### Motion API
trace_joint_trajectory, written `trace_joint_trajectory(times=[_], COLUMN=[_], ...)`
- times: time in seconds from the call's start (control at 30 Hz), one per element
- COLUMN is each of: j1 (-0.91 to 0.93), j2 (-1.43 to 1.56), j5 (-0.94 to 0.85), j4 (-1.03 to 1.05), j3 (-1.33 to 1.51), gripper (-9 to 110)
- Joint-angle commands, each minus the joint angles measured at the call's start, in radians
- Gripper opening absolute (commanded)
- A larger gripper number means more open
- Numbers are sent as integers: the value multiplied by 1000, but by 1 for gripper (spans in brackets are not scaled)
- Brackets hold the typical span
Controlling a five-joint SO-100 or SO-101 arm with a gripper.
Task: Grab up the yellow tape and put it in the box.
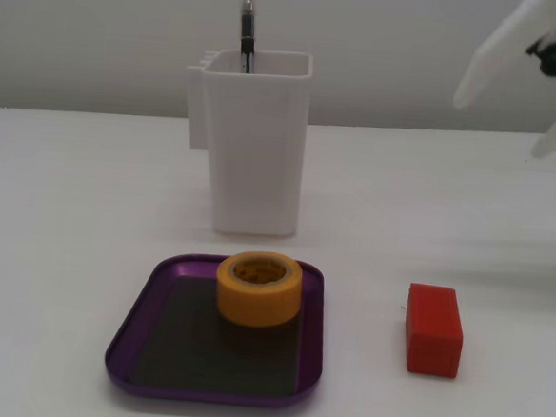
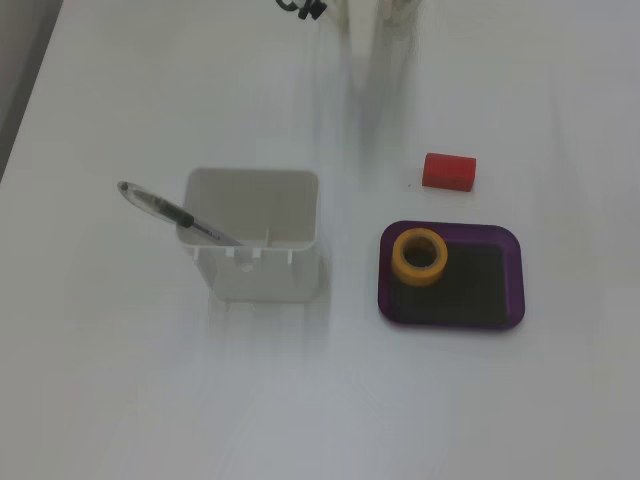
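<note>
The yellow tape (image 1: 259, 288) is a thick roll that lies flat inside the box (image 1: 156, 319), a shallow purple tray, at its far edge. In the other fixed view the tape (image 2: 420, 257) sits in the left part of the tray (image 2: 505, 285). My white gripper (image 1: 501, 124) is raised at the upper right, well away from the tape, blurred, with its two fingers spread and nothing between them. In the other fixed view it shows only as a blur at the top edge (image 2: 372, 25).
A tall white container (image 1: 254, 145) holding a pen (image 1: 246, 25) stands just behind the tray. A red block (image 1: 433, 329) lies on the table to the right of the tray. In the other fixed view the container (image 2: 255, 245) is left of the tray.
</note>
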Motion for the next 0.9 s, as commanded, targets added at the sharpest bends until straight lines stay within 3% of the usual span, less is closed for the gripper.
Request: trace_joint_trajectory(times=[0.0,0.33,0.53,0.7,0.87], j1=[9,9,3,-2,-3], j2=[225,709,675,673,673], j5=[-35,-29,-23,-21,-21], j4=[-115,-147,-132,-130,-130], j3=[244,650,686,686,686], gripper=[22,22,19,-2,0])
